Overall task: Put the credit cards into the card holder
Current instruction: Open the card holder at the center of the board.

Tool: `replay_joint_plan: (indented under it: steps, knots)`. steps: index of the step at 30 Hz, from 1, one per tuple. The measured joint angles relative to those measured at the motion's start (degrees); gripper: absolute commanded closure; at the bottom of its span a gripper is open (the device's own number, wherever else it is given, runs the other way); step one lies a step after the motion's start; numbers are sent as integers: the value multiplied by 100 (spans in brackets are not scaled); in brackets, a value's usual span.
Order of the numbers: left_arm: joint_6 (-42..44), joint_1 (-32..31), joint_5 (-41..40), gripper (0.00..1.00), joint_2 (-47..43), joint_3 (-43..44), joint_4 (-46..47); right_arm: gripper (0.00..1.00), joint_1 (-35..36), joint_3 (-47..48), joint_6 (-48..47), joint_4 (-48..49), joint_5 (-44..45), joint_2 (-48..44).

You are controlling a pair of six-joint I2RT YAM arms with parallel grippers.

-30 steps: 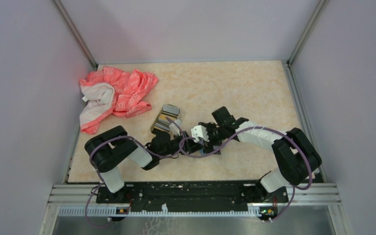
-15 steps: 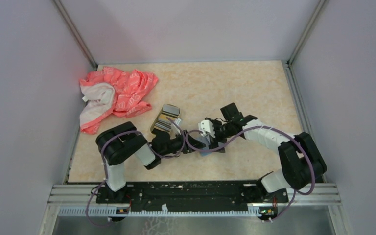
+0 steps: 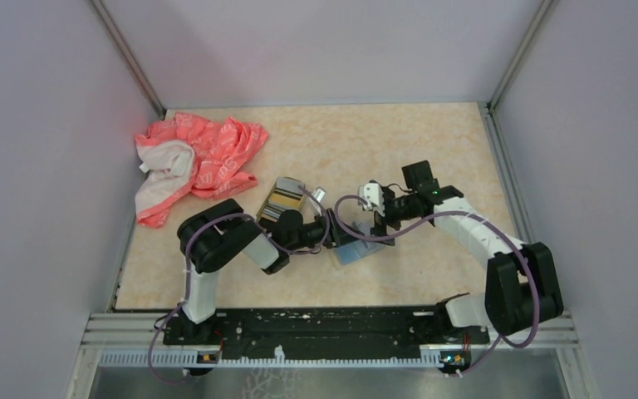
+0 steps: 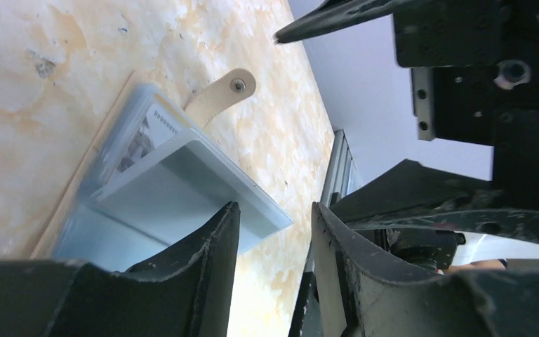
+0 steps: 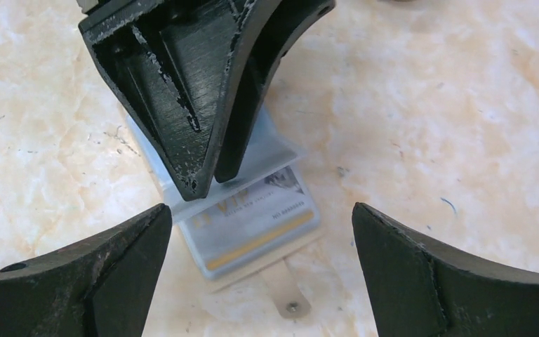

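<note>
Even, bright light; soft shadows, sharp focus.

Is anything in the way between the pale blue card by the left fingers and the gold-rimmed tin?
No loose object. The pale blue plastic card is by the left gripper; between it and the gold-rimmed tin card holder only the left arm's own wrist shows.

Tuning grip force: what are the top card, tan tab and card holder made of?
Top card: likely plastic; pale blue, smooth, with a thin stiff edge.
Tan tab: looks like leather or faux leather, with a metal-looking rivet.
Card holder: probably metal, judging by its gold-olive rim.
</note>
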Motion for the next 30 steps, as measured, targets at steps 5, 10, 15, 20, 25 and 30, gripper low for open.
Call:
replay_joint_plan:
  steps: [5,10,15,20,25,30]
  knots:
    - [61,0,66,51,170,398,-341,2,-435,146,7,-92,-140,-192]
    - [221,0,81,53,334,782,-813,7,-568,232,15,-162,-249,-210]
    - [553,15,33,53,431,1108,-1412,30,-595,232,-50,-284,-426,-212]
    - [968,35,-63,54,291,1309,-1945,72,-599,232,-645,-704,-776,-227]
    - [1287,98,-216,53,-79,1176,-2280,100,-599,223,-1405,-1073,-957,-225]
    - [1735,129,-518,53,-1062,743,-2542,100,-597,223,-1810,-1252,-929,-9]
